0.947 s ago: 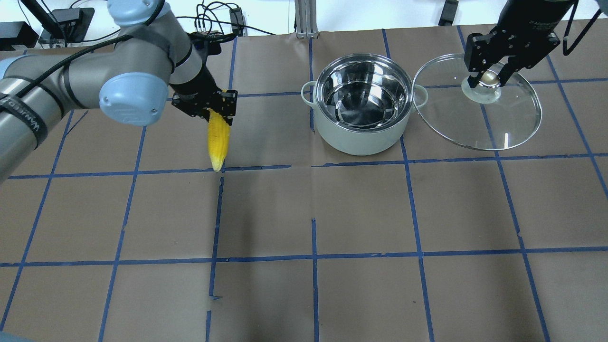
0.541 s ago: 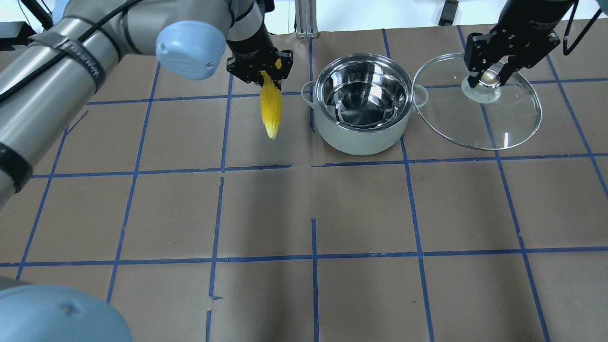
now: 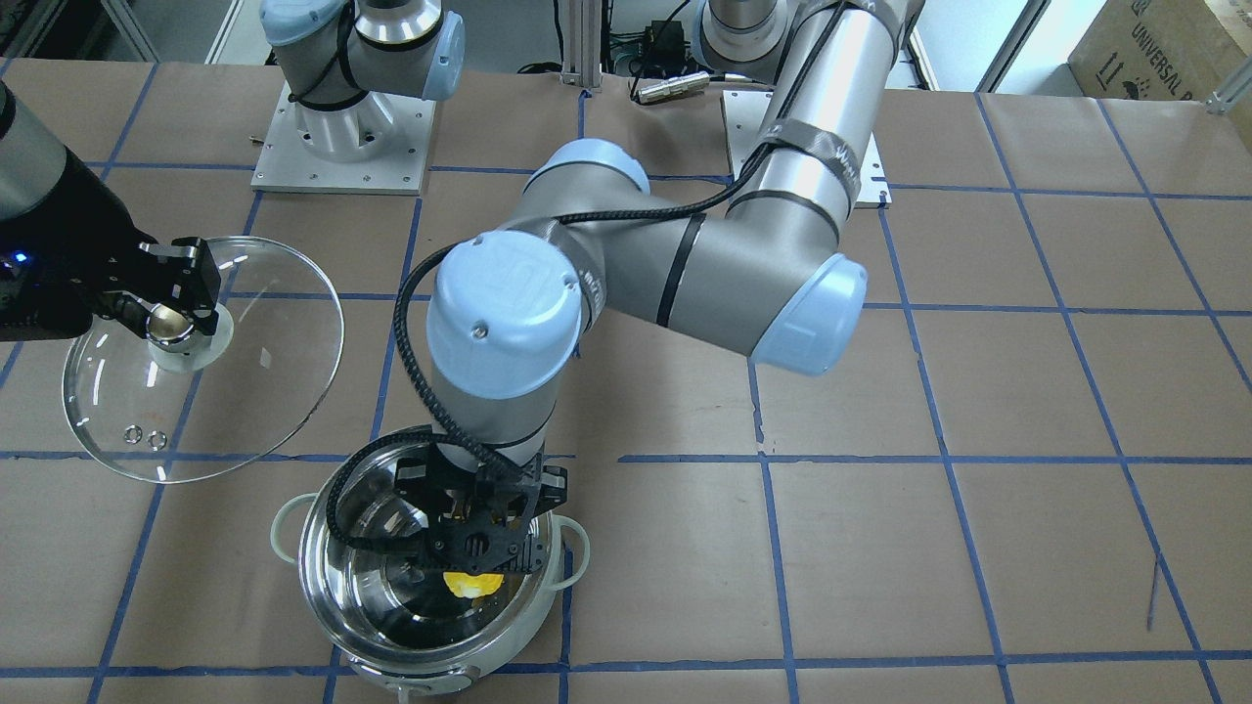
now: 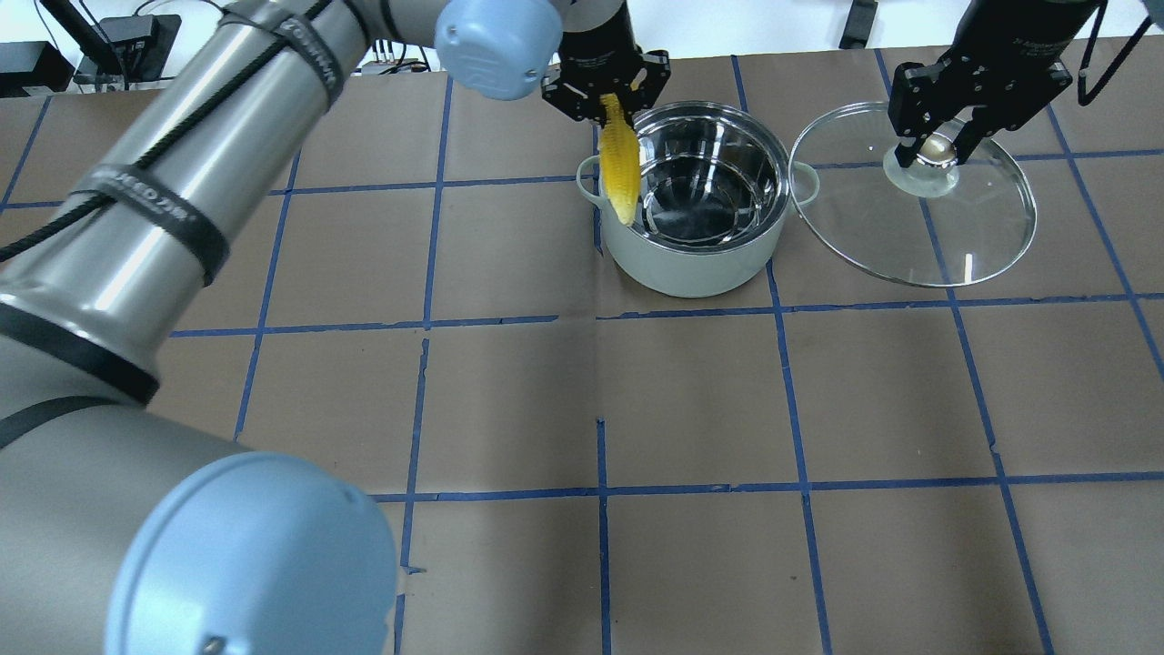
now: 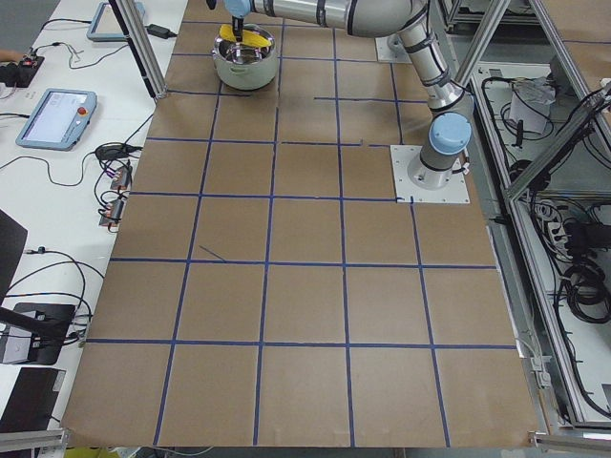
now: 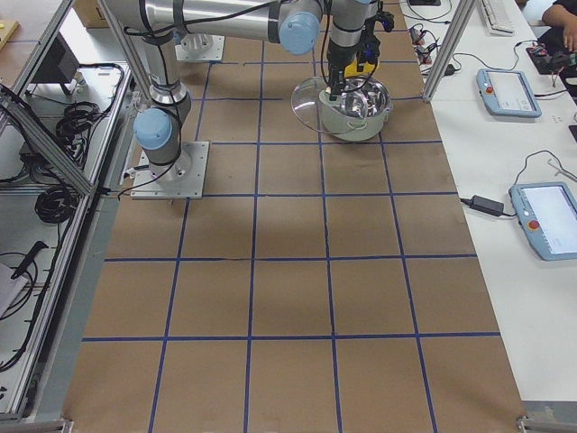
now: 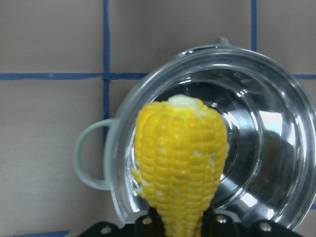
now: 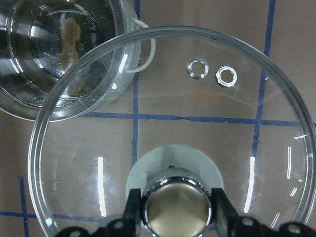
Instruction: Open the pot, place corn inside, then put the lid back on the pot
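The mint-white pot (image 4: 696, 259) stands open at the far middle of the table, its steel inside empty. My left gripper (image 4: 607, 98) is shut on the thin end of the yellow corn (image 4: 621, 168), which hangs thick end down over the pot's left rim. The left wrist view shows the corn (image 7: 180, 158) over the pot's left inner side (image 7: 266, 148). My right gripper (image 4: 935, 150) is shut on the knob of the glass lid (image 4: 964, 236), held to the right of the pot. The lid (image 8: 247, 113) and its knob (image 8: 177, 210) fill the right wrist view.
The brown paper table (image 4: 691, 400) carries a grid of blue tape lines. My left arm's elbow (image 3: 504, 318) reaches across the middle of the table toward the pot (image 3: 323, 587). Tablets and cables lie on side benches (image 6: 509, 90).
My left gripper has carried the corn to the right, from the open table to over the pot's left rim. My right gripper and the lid have not moved.
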